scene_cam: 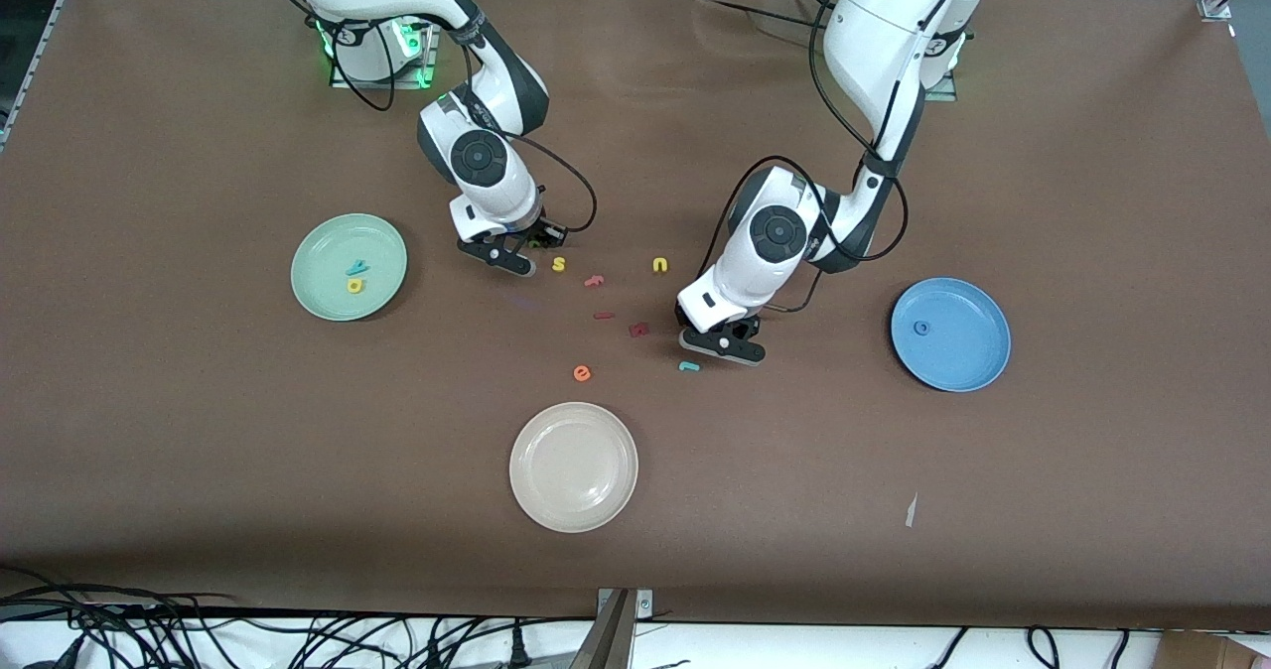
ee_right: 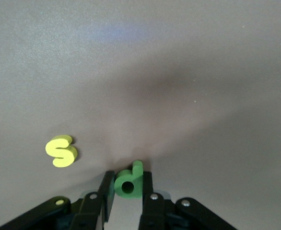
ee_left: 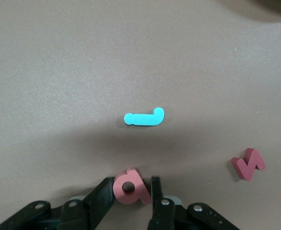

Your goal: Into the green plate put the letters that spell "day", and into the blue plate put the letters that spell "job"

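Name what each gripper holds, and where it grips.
Right gripper: green letter, at its round body. Left gripper: pink letter, across its round body.

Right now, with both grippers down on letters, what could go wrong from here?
1. The left gripper pinches the pink a across its round body, but it may slip on lifting.
2. The teal j lies close beside that gripper and could get knocked.
3. The right gripper is shut on the green d, with the yellow s right beside; a swing toward the green plate might brush it.
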Controlling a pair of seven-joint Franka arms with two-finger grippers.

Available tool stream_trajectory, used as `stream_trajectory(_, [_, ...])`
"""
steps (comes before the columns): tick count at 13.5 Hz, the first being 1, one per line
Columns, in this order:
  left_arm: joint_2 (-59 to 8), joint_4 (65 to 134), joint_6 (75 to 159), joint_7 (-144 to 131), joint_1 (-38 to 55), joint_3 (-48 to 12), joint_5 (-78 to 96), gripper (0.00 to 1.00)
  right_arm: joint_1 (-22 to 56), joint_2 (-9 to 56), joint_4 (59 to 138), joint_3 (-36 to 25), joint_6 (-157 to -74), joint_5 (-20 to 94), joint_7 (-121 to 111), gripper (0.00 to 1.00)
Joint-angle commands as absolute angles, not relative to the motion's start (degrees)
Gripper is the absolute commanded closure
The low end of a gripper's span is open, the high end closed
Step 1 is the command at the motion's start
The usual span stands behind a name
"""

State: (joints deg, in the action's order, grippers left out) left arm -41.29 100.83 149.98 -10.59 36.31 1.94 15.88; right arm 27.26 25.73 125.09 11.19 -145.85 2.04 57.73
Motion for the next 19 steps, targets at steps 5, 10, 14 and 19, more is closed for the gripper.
stream_trajectory(5, [-35.53,100.81,142.15,-10.2,32.89,4.22,14.77,0.77,27.16,15.13,125.07,-0.32,-130.97,2.64,37.92,0.88])
stream_trajectory(10, [-27.35,106.15,133.77,5.59,18.84,3.69,13.36,0.76,26.72,14.23,126.21,-18.08,-125.77,2.99,10.14,0.88])
stream_trajectory(14, [-23.13,112.92,133.68,19.75,9.68,2.28,13.45,0.74,21.99,18.27,126.82,-20.39,-126.39,3.51,3.17,0.87])
stream_trajectory(19, [-21.18,117.16,133.68,28.03,6.68,3.51,13.27,0.7,21.18,20.48,126.56,-20.39,-126.39,7.29,1.32,0.0])
